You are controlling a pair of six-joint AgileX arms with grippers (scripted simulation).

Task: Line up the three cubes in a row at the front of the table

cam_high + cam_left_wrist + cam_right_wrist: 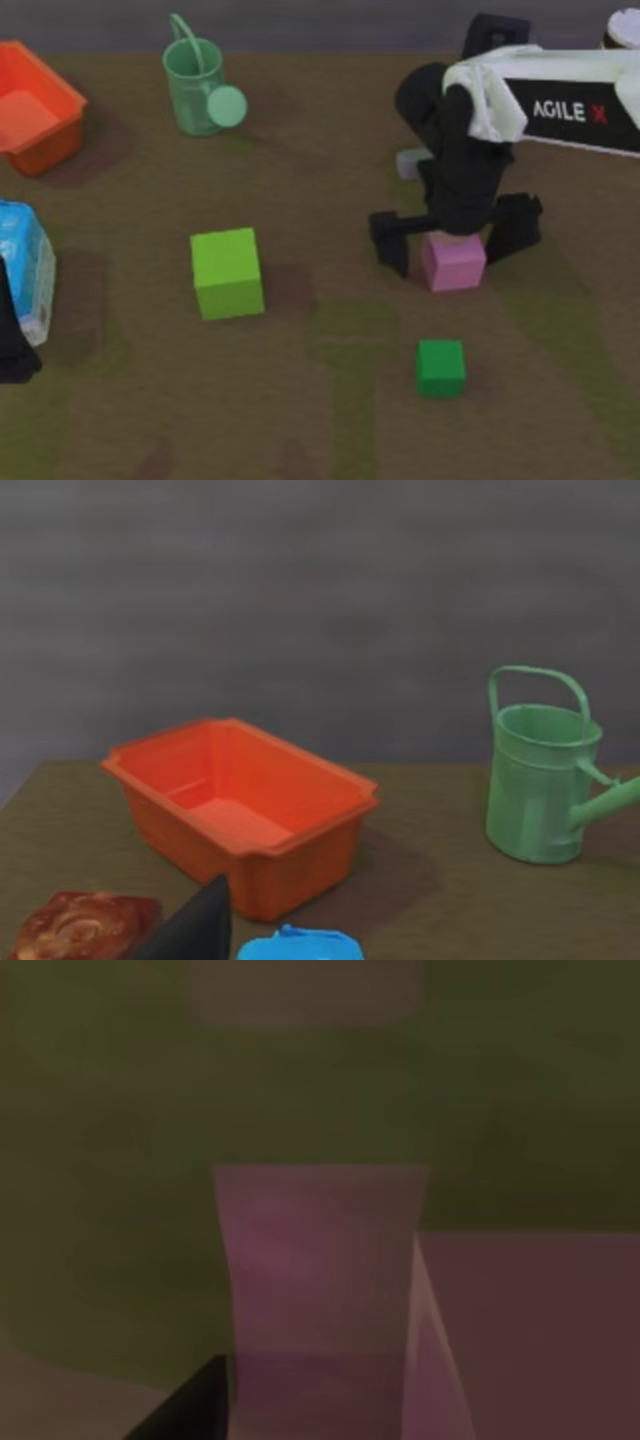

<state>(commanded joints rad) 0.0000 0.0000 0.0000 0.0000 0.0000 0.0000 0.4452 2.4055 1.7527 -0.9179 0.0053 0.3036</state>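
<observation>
Pink cube (453,262) between right gripper's (455,238) spread jaws

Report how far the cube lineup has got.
Done: nothing; no row yet. In hand: the right hand is open, its fingers straddling the pink cube. Left: the lime-green cube and dark green cube sit scattered. The left arm is parked at the table's left edge.

Right gripper (455,238), jaws wide apart
</observation>
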